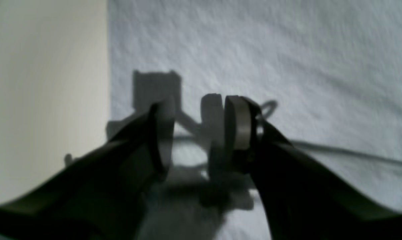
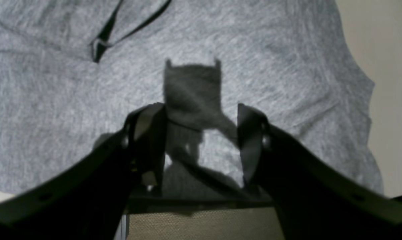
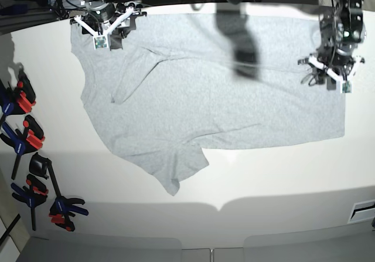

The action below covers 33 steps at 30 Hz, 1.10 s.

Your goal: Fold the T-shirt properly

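Left wrist view: left gripper jaws apart, nothing between them, hovering over the T-shirt just inside its straight edge; bare table beyond that edge. Gripper shadow falls on the cloth.

Right wrist view: right gripper also spread wide, empty, above grey fabric near the shirt's upper corner; a dark fold line sits further out. In neither wrist view do the fingertips touch the cloth.

Base view: left gripper over the shirt's right edge, right gripper over the top-left corner, well apart from each other. T-shirt lies spread mostly flat across the white table, plain side up, one sleeve sticking out toward the near edge, light creases near the left. Blue and red clamps lie off the shirt along the table's left side.
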Motion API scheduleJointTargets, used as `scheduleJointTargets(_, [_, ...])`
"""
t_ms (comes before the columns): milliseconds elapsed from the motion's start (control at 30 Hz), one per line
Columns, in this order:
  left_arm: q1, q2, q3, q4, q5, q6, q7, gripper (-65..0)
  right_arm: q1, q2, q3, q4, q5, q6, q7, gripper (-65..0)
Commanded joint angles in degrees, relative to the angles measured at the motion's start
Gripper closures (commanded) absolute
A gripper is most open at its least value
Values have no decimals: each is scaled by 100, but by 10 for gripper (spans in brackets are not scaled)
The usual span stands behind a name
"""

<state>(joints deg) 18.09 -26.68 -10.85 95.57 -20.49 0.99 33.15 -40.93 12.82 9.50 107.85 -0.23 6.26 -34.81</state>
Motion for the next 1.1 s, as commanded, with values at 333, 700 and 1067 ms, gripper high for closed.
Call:
scheduleJointTargets(333, [-568,-433,-37,-35,697,26,391,-231,-81,33,28,55,-175,-28,-328,-323])
scheduleJointTargets(700, [48,-664,-37,1475,44,35,1954,-231,-81,33,28,90,-177,-28,-343,-323])
scheduleJointTargets(1067, [1349,-74,-37,1473,-61,26,957,-231,-68,33,28,90,-175,-28,-330,-323])
